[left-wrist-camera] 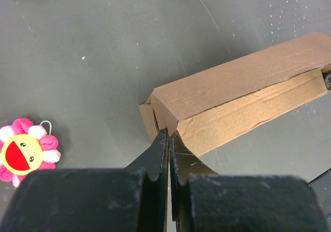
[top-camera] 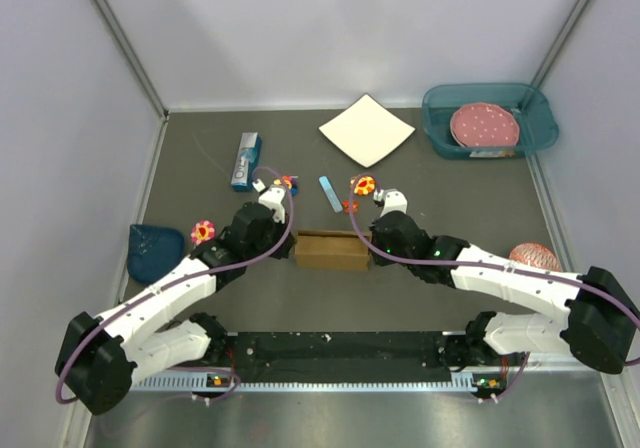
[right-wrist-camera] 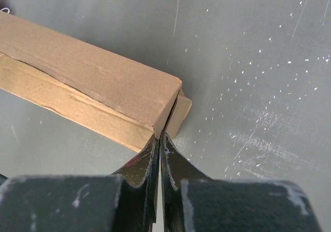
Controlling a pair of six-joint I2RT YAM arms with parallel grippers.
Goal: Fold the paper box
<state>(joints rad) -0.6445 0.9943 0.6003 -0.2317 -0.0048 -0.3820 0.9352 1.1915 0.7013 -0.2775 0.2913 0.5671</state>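
The left pincer (left-wrist-camera: 168, 136) and right pincer (right-wrist-camera: 159, 139), both pressed together, touch the ends of the paper box (top-camera: 330, 251); we judge it nearly folded, only end flaps (right-wrist-camera: 182, 110) untucked

This is a robotics lab test cell: a dark grey tabletop (top-camera: 200, 308) is boxed in by plain pale panels (top-camera: 60, 118) at the left, top and right of the frame, joined by metal struts (top-camera: 120, 38). Along the bottom edge, the left arm (top-camera: 170, 298) and the right arm (top-camera: 510, 283) are bolted to a black rail (top-camera: 340, 346) above bare sheet metal (top-camera: 340, 418). A plush flower (top-camera: 204, 231) at centre left and a teal bin (top-camera: 440, 133) at upper right lie about as loose props.
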